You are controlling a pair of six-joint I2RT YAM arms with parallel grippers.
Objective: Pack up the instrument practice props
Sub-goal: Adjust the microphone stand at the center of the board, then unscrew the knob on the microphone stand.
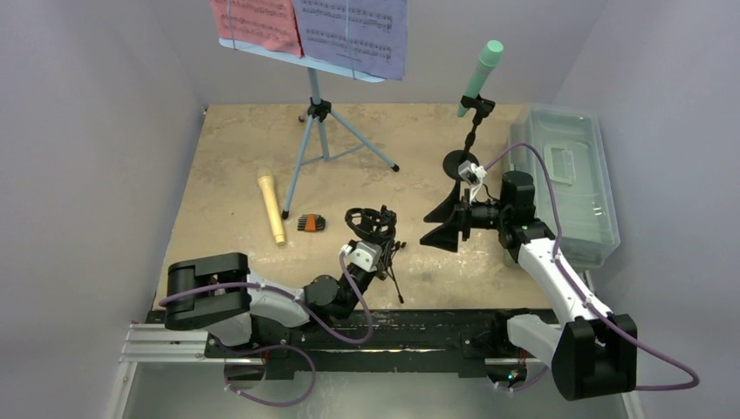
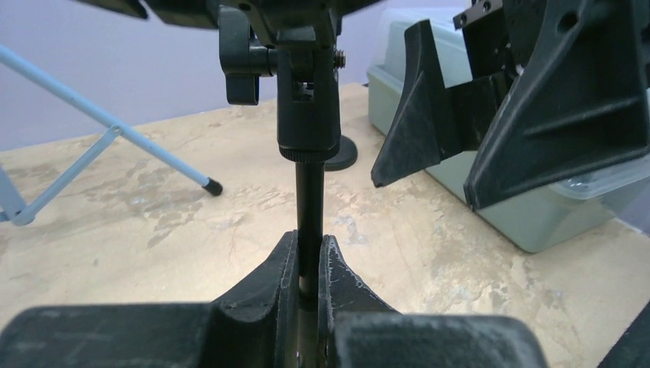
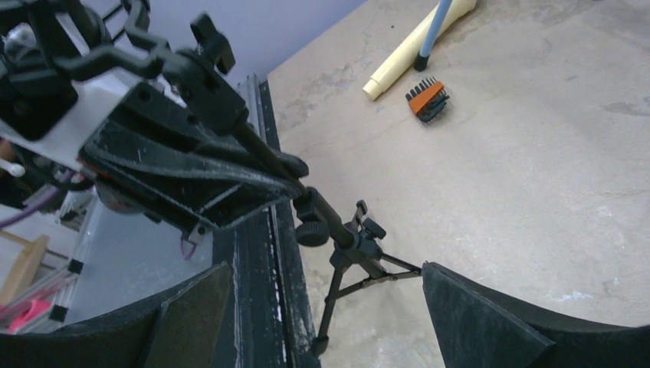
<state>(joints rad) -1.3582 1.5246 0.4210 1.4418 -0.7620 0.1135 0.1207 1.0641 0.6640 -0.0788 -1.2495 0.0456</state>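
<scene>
My left gripper (image 1: 373, 251) is shut on the shaft of a small black microphone tripod (image 1: 381, 229); the left wrist view shows the jaws (image 2: 310, 264) clamped around the thin shaft (image 2: 310, 199). The tripod's legs (image 3: 360, 257) rest on the table. My right gripper (image 1: 443, 223) is open and empty just right of it, its fingers (image 3: 483, 314) wide apart. A yellow microphone (image 1: 271, 207) lies on the table. A mint-green microphone (image 1: 481, 72) sits on a black round-based stand (image 1: 460, 161). The light-blue tripod (image 1: 316, 131) holds a pink page (image 1: 257, 23) and a purple page (image 1: 353, 33).
A translucent grey tub (image 1: 567, 179) stands along the right edge, close behind my right arm. A small orange and black bit holder (image 1: 311, 223) lies beside the yellow microphone. Grey walls enclose the table on three sides.
</scene>
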